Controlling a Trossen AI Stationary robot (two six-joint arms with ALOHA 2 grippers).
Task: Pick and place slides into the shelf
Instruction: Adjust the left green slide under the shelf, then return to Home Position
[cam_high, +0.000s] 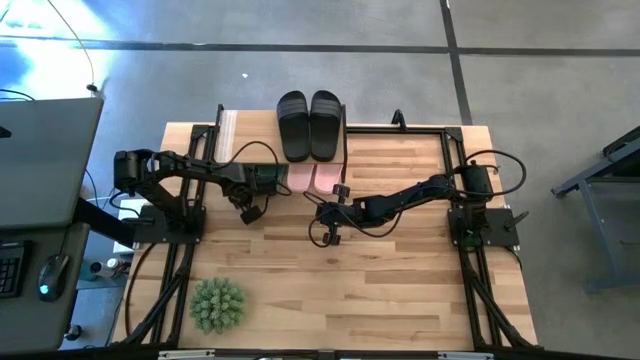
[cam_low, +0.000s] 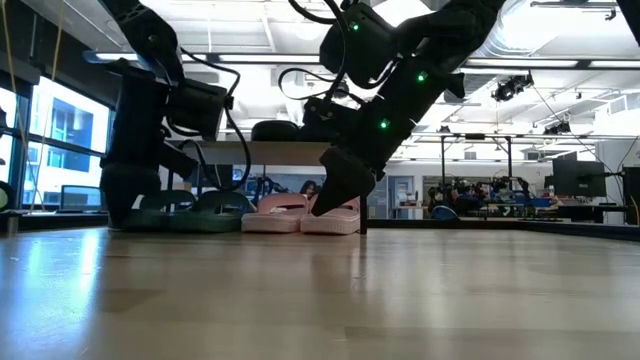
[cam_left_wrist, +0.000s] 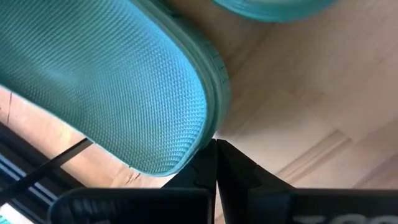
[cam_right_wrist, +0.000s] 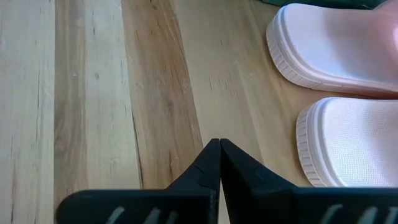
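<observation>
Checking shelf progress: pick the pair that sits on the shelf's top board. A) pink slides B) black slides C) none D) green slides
B: in the high view the black slides lie side by side on the shelf's top board; the pink slides sit below it.

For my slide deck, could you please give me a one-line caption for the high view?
Black slides on the shelf, pink slides below, both arms' shut end effectors, left and right, nearby.
</observation>
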